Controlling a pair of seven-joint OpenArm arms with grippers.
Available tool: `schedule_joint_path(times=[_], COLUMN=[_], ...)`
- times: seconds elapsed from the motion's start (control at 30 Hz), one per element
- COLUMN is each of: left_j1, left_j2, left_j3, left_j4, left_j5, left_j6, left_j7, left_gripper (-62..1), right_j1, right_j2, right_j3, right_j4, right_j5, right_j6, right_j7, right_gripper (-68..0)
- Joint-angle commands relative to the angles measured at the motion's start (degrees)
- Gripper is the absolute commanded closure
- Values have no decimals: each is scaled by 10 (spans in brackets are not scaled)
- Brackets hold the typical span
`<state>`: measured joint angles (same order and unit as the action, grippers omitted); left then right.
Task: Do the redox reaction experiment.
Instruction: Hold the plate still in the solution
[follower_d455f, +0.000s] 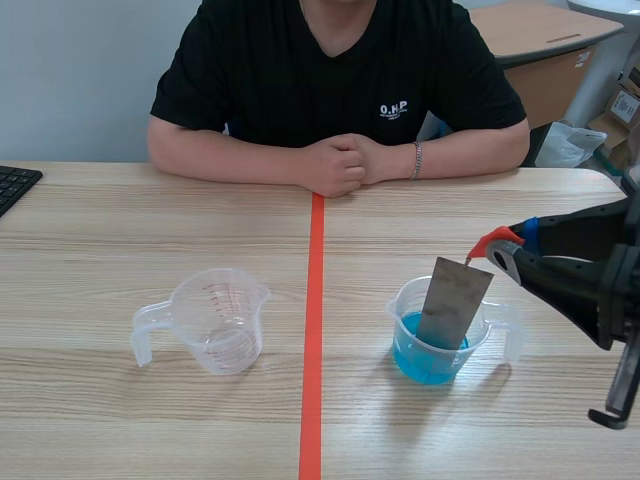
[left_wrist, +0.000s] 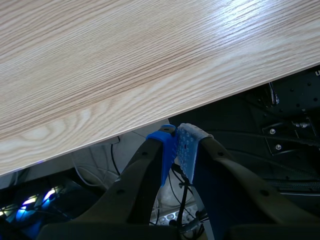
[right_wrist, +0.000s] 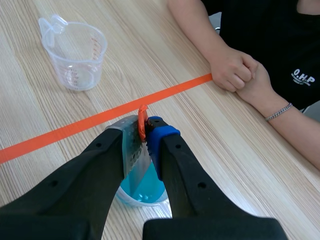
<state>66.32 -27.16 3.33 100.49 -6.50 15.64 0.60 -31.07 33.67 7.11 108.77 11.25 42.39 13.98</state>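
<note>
Right claw (follower_d455f: 494, 247), clenched on the metal plate (follower_d455f: 453, 302), should hold it upright, lower edge in the blue-liquid cup (follower_d455f: 406, 352), without tipping it.

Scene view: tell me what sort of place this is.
Probably an office or lab workroom: a wooden table marked with orange tape, a keyboard at its edge, and another desk and boxes behind the seated person.

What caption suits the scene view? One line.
Right jaws hold a metal sheet in the cup of blue liquid; empty measuring cup across the tape.
</note>
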Motion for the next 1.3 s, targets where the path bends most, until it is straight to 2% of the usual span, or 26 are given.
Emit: schedule_joint_path(times=[0.0,0.23,0.8,1.27], left_j1=[3,3,3,3], left_j2=[0,0,0,0], left_j3=[-2,-2,-2,-2], left_j4=[3,3,3,3], left_j5=[-1,-1,-1,-1], left_j6=[1,1,1,1], left_j7=[-7,-7,-7,-7], left_gripper=[-46,-46,-46,-46], right_j1=[13,37,65,65], right_j2=[4,5,4,4], right_j3=[-4,-30,-42,-42], right_j4=[0,-32,-78,-80], right_j5=[3,-10,-23,-23], right_j6=[3,3,3,3], right_j7=[14,21,38,38], right_gripper=[-15,-15,-15,-15])
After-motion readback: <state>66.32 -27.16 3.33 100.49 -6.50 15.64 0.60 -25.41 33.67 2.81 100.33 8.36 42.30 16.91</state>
